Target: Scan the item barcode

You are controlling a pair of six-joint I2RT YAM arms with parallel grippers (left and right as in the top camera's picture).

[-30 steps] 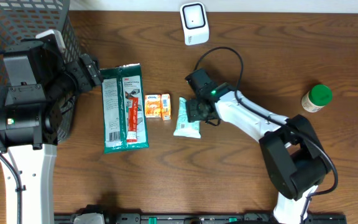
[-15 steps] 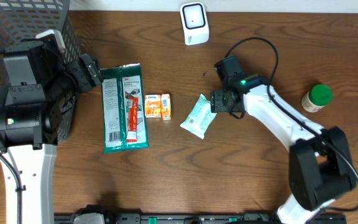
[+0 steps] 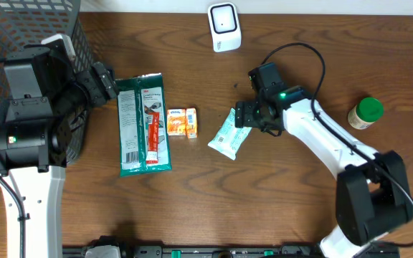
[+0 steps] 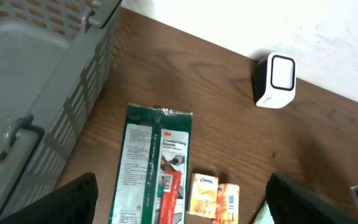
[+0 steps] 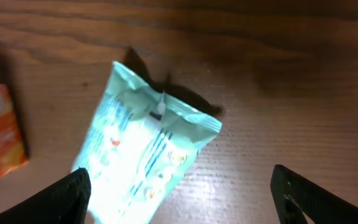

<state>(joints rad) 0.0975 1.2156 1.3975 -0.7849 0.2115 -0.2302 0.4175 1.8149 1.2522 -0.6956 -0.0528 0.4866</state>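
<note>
Our right hand [image 3: 242,117] hangs open just beside the teal soft pack [image 3: 228,134] on the counter [image 3: 192,208]. The scanner [image 3: 223,26] is well apart, so we think the scan is not done yet.

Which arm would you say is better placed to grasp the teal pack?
Right: the right gripper hangs open at the end of the teal pack; the left gripper sits off by the basket.

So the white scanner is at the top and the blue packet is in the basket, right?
Not quite. The scanner is at the top, but the packet isn't in the basket. It lies on the table, near the orange box. The overhead view shows it.
</note>
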